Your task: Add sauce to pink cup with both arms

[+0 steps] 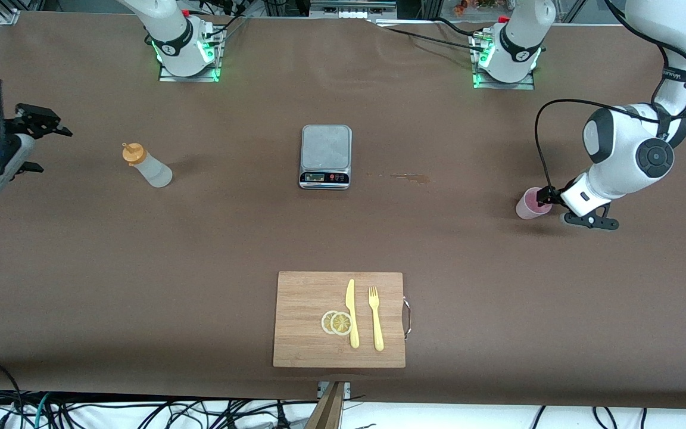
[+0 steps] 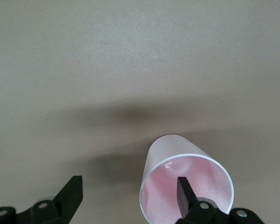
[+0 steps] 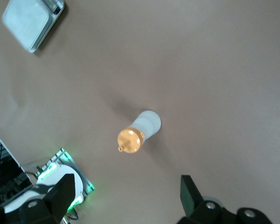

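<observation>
The pink cup (image 1: 530, 205) stands on the table at the left arm's end. My left gripper (image 1: 568, 210) is open and low at the cup. In the left wrist view (image 2: 129, 186) one finger (image 2: 184, 191) is inside the cup (image 2: 170, 154) and the other (image 2: 72, 191) is outside, well apart from it. The sauce bottle (image 1: 146, 165) with an orange cap stands at the right arm's end. My right gripper (image 1: 45, 146) is open and empty, up in the air beside the bottle. In the right wrist view (image 3: 128, 193) the bottle (image 3: 139, 133) shows from above.
A grey kitchen scale (image 1: 326, 156) sits mid-table, also in the right wrist view (image 3: 31, 21). A wooden cutting board (image 1: 307, 333) with a yellow knife, fork and lemon slices lies nearer the front camera. A small stain (image 1: 405, 176) marks the table beside the scale.
</observation>
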`<state>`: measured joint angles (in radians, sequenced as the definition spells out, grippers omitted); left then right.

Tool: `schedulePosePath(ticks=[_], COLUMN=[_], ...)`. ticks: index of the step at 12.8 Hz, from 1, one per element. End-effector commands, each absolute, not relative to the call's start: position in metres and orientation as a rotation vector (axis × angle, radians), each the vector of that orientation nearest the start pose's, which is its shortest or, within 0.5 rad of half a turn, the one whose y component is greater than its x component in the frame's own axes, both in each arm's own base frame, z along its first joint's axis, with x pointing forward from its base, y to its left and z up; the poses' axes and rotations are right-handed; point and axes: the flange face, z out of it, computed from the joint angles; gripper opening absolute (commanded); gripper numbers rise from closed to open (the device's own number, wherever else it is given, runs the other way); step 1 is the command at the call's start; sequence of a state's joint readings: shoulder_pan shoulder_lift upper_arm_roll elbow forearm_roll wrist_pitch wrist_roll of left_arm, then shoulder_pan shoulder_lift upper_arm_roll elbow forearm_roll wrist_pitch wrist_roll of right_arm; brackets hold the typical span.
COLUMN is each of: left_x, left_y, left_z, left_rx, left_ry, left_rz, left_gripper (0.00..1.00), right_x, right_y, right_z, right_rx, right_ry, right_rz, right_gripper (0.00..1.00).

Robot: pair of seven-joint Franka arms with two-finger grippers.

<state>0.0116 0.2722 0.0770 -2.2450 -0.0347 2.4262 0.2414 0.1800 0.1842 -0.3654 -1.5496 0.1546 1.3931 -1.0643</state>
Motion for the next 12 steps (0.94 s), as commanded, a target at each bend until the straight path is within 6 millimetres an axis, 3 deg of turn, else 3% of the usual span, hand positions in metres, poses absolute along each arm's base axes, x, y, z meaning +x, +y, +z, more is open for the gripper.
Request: schedulePosePath(ticks=[1,3,5,6,9,12], left_x=[0.530,0.532,0.533,0.534,0.549,0.576], left_y=[0.038,0.034,0.034,0.034,0.032,-0.013], left_z=[0.234,0.233,0.235,0.235,0.251,0.289], left_rx=[-3.177,-3.177,-3.177,-3.177,-3.177,-3.233], left_ry=[0.183,0.188,0.191,0.191,0.184,0.193], left_rz=[0.090,0.087,0.083,0.080,0.039,0.031], left_gripper=[0.55,0.22,0.00,0.00,0.00,0.00], right_x=[0.524,0.496,0.479,0.473,0.467,0.469], right_y=[-0.125,-0.156,-0.183,-0.197,-0.212,-0.211], right_z=[0.500,0.473,0.439,0.420,0.360,0.308], right_rx=[-2.435,-2.289,-2.102,-2.041,-1.813,-1.624], right_ry=[-1.320,-1.365,-1.459,-1.490,-1.619,-1.702], right_rz=[0.116,-0.004,-0.180,-0.232,-0.425,-0.575], right_gripper=[1.00,1.00,1.00,1.00,1.00,1.00])
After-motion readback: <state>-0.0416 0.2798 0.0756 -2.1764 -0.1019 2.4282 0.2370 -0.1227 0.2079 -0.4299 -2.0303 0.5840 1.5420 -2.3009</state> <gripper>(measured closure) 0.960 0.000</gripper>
